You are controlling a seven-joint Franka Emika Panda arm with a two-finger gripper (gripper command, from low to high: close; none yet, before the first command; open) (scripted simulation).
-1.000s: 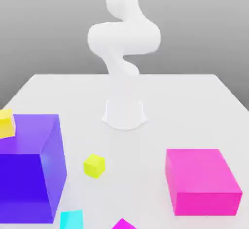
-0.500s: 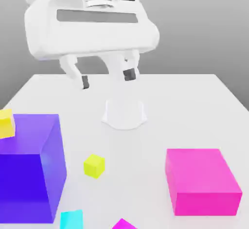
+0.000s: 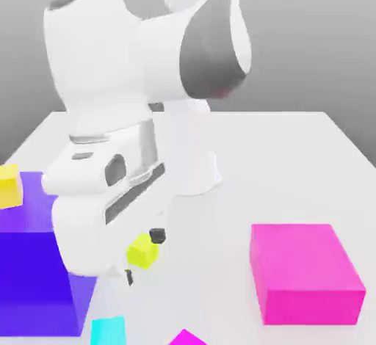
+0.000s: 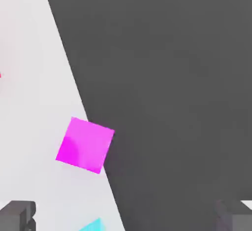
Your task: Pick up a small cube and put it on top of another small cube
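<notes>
We see a glossy white arm of smooth, rounded, bulging links, one joint capped with a dark grey dome. Its hand is a white block with a grey recessed strip and a round grey socket. The pincer carries small dark grey fingertips.
</notes>
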